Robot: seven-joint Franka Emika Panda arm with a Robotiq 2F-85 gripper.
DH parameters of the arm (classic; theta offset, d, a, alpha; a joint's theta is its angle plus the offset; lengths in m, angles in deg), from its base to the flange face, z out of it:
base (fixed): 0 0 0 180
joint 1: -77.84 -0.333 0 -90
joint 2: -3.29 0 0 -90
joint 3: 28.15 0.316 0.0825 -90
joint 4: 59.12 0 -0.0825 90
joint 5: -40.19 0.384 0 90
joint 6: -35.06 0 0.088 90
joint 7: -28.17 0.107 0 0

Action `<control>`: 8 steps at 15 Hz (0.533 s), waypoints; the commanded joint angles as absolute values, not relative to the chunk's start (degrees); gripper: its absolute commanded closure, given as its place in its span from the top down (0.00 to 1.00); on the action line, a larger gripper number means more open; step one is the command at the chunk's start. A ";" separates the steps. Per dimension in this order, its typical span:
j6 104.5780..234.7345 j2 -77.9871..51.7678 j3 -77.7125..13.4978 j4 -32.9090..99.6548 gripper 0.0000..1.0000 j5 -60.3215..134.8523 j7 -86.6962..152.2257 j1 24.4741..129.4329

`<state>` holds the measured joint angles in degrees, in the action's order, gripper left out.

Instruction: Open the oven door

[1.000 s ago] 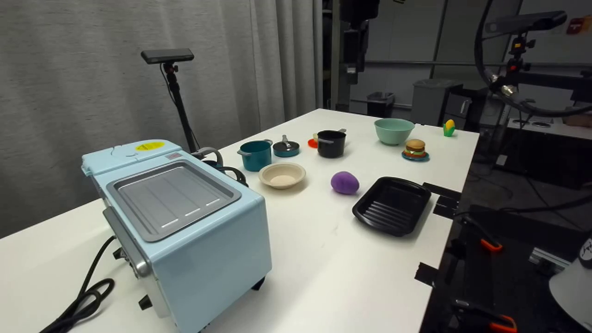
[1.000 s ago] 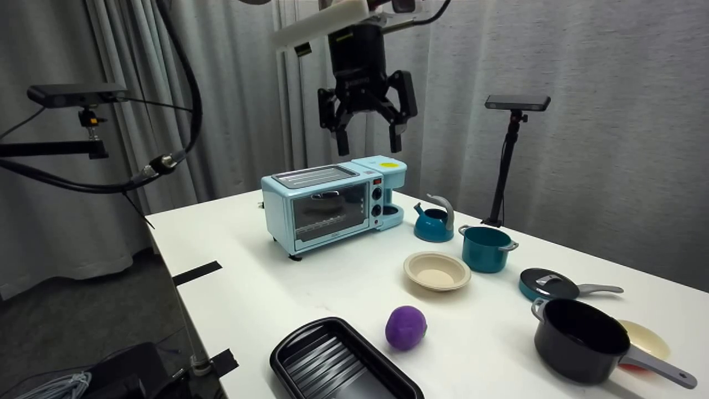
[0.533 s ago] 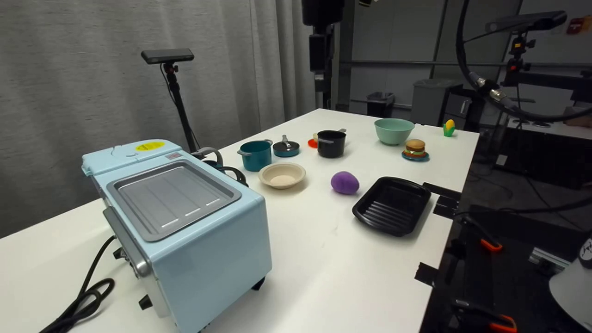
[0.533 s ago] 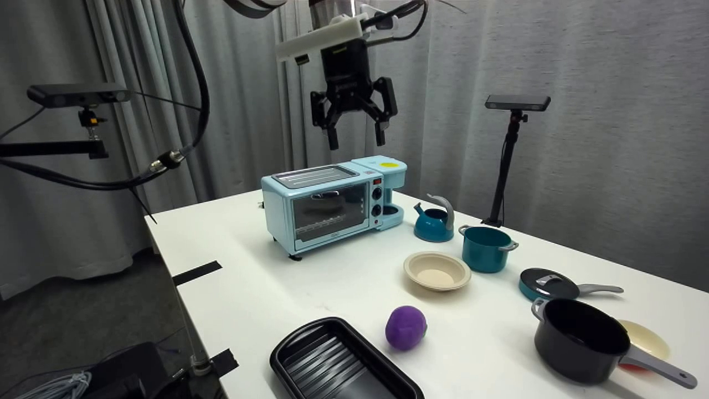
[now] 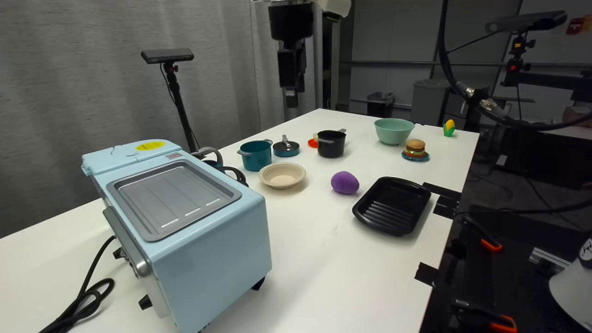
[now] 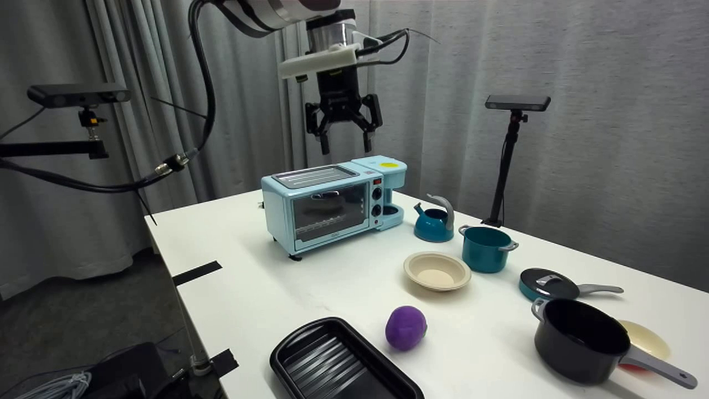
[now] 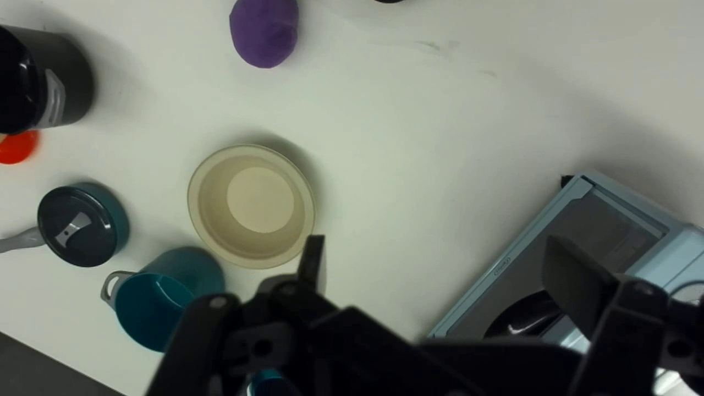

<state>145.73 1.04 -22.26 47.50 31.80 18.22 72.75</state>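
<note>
The pale-blue oven (image 5: 217,273) stands on the white table; it also shows in an exterior view (image 6: 278,213) and in the wrist view (image 7: 679,256). Its door (image 6: 332,216), a dark glass panel in a pale-blue frame with a silver handle near the top, looks shut. In the wrist view the door (image 7: 520,275) lies at lower right, partly hidden by a finger. In an exterior view the oven's door side faces away. My gripper (image 6: 347,145) is open and empty, pointing down, above and apart from the oven; it also shows in an exterior view (image 5: 291,99) and the wrist view (image 7: 434,242).
A blue kettle (image 6: 435,225) and teal pot (image 6: 485,252) stand beside the oven. A beige bowl (image 6: 437,271), purple eggplant (image 6: 406,328), black tray (image 6: 343,366) and black pot (image 6: 579,349) are on the table. A camera stand (image 6: 504,172) rises at the back edge.
My gripper has moved left in both exterior views, lower in one of them, and nearer the oven. It stays open. The oven and other objects have not moved.
</note>
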 commanded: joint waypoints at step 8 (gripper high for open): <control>157.30 -6.71 -20.16 44.75 1.00 34.77 18.17 70.79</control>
